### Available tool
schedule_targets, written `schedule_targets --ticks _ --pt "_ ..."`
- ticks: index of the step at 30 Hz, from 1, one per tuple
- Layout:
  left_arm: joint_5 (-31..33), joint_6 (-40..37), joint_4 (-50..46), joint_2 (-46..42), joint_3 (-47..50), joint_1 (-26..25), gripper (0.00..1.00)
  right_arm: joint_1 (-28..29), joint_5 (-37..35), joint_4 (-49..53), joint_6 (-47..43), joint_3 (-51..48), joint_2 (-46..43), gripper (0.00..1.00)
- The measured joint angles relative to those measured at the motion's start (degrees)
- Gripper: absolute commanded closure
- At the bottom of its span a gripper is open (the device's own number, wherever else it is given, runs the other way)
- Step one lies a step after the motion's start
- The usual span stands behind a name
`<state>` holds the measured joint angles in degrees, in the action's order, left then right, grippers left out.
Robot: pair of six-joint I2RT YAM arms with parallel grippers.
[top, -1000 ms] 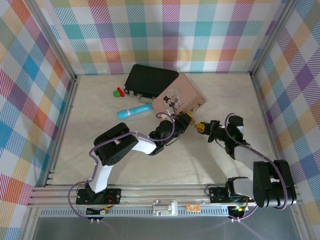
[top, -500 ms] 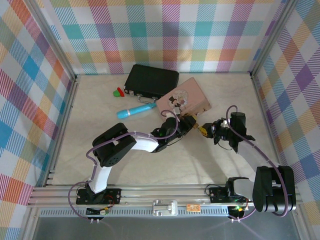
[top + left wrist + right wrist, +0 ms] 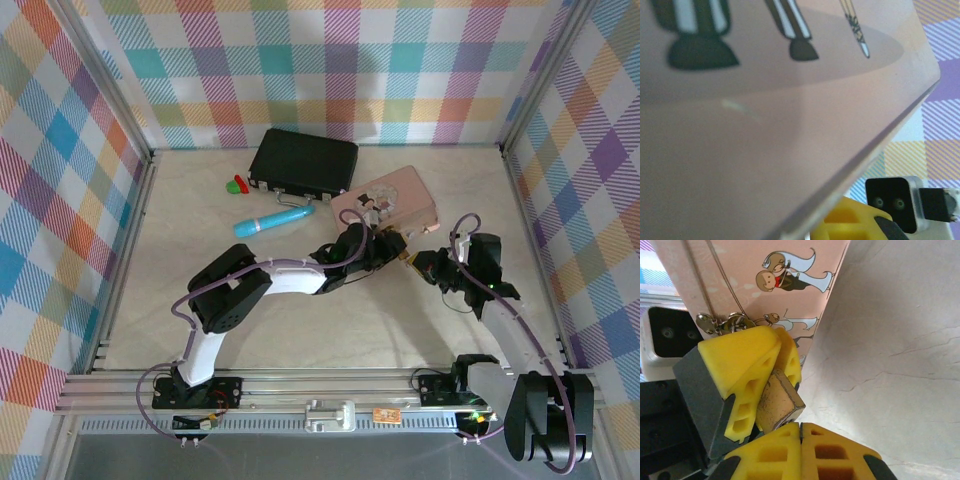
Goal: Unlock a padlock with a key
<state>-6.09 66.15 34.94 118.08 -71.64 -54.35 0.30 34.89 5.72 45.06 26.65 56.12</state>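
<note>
- The left gripper [image 3: 390, 243] clamps the padlock [image 3: 780, 402] between its yellow fingers, beside the edge of the pink tin [image 3: 740, 270].
- The padlock's brass body sticks out below those fingers.
- The right gripper [image 3: 800, 442] is clenched, its fingers pressed together right against the padlock's lower corner.

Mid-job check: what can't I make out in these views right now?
Lower end of the padlock: right wrist view, behind the shut right pincer.
Whether that pincer holds anything: hidden between its fingers.
Padlock from above: too small, tucked against the left pincer.
Left wrist view: blurred pink tin blocks it.
</note>
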Motion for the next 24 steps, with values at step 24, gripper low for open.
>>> schedule_targets --ticks 24 --pt "-1.2 -10.5 -17.7 8.1 -10.8 0.5 0.67 0.7 -7.7 -12.5 7.7 -11.9 0.2 1.00"
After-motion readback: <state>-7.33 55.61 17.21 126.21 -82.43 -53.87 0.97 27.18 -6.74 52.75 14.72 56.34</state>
